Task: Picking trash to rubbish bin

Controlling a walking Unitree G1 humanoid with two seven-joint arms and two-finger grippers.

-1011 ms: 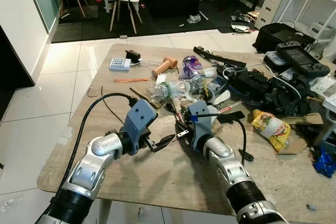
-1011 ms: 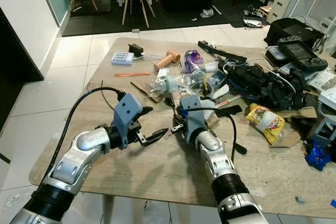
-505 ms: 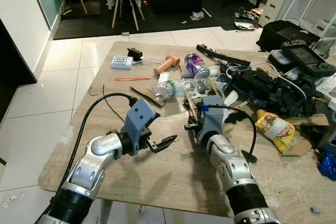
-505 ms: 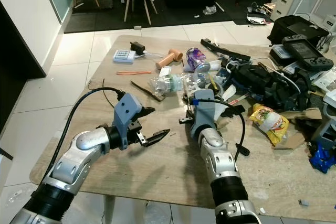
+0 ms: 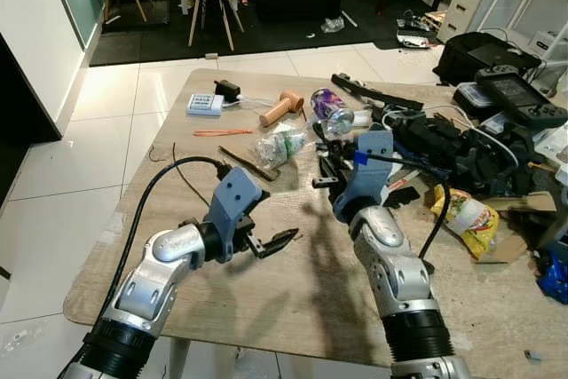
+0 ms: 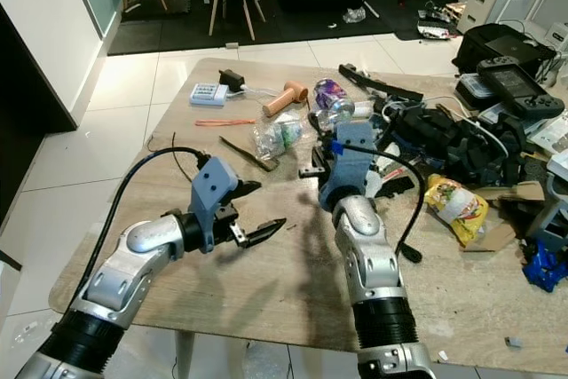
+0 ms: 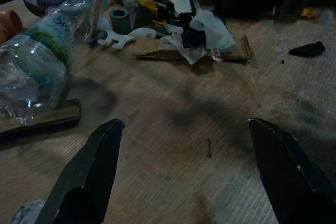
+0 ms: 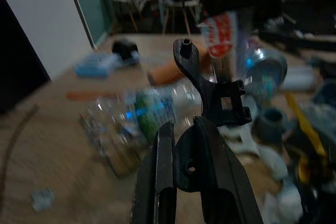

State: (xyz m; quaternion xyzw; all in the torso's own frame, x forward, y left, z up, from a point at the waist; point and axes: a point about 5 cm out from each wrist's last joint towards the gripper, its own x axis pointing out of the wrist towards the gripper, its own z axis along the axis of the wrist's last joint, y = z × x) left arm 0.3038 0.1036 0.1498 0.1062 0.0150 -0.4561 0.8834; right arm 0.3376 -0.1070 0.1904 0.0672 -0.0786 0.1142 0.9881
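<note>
1. I see a crushed bottle [image 5: 282, 145] on the table [image 5: 266, 299] among a can [image 5: 325, 103], a mallet [image 5: 279, 109] and a snack bag [image 5: 465, 217].
2. My right gripper [image 8: 184, 145], closed on a black plastic piece [image 8: 210, 85], has risen off the table; the paper chopstick sleeve [image 8: 223, 35] stands behind it.
3. My left gripper [image 7: 184, 171] hovers spread.
4. The right wrist view is blurred.

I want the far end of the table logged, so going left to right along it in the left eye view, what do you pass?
White and blue remote → small black box → wooden mallet → purple can → long black bar.
</note>
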